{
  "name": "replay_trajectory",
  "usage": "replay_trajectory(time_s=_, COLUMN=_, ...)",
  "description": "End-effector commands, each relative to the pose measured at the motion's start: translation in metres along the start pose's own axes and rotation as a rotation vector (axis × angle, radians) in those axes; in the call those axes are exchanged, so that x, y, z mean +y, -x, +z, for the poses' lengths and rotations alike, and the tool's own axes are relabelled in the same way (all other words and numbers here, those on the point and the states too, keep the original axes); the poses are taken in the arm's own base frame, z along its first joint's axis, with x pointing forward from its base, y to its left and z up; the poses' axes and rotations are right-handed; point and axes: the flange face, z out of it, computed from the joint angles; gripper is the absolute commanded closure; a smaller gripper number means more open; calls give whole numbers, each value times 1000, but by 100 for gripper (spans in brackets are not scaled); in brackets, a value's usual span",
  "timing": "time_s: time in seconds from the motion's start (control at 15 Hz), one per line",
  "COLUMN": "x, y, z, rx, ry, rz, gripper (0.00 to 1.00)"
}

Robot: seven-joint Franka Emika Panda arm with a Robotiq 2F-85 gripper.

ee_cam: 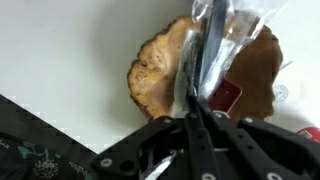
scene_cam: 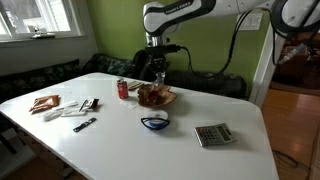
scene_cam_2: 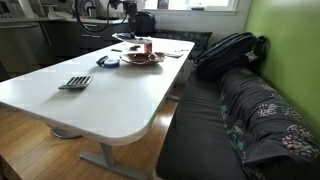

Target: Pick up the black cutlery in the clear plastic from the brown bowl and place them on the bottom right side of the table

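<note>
The brown bowl [scene_cam: 155, 97] stands on the white table near its far edge; it also shows in an exterior view [scene_cam_2: 140, 57] and in the wrist view [ee_cam: 150, 75]. My gripper [ee_cam: 195, 105] is right above the bowl, and its fingers are shut on the black cutlery in clear plastic [ee_cam: 212, 40]. The packet hangs from the fingertips over the bowl. In an exterior view the gripper [scene_cam: 158, 72] sits just above the bowl's rim. A red packet [ee_cam: 226, 97] lies in the bowl.
A red can [scene_cam: 123, 88] stands beside the bowl. A round blue and white object, a calculator [scene_cam: 212, 135], and packets [scene_cam: 45, 103] with more cutlery [scene_cam: 85, 123] lie on the table [scene_cam: 120, 140]. A backpack [scene_cam_2: 228, 52] rests on the bench.
</note>
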Motion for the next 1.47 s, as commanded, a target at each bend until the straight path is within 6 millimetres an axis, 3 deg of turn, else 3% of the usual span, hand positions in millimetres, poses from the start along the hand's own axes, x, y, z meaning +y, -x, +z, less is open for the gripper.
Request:
replay_trajectory(time_s=0.0, x=23, y=24, z=2, rx=-74, ry=110, rz=-98, gripper=99)
replay_trajectory(time_s=0.47, x=62, y=71, z=32, rx=-238, ry=241, rz=32, gripper=99)
replay_trajectory(time_s=0.67, x=77, y=84, z=40, rx=-245, ry=221, rz=65, gripper=99)
replay_trajectory(time_s=0.73, x=60, y=66, z=42, rx=-232, ry=237, rz=47, gripper=96)
replay_trajectory(time_s=1.0, x=71, y=77, z=40, rx=-241, ry=240, rz=48, gripper=96)
replay_trajectory(time_s=1.27, x=75, y=75, z=37, rx=-231, ry=250, rz=57, gripper=99)
replay_trajectory(time_s=1.4, x=92, y=71, z=32, rx=-213, ry=305, rz=17, gripper=99)
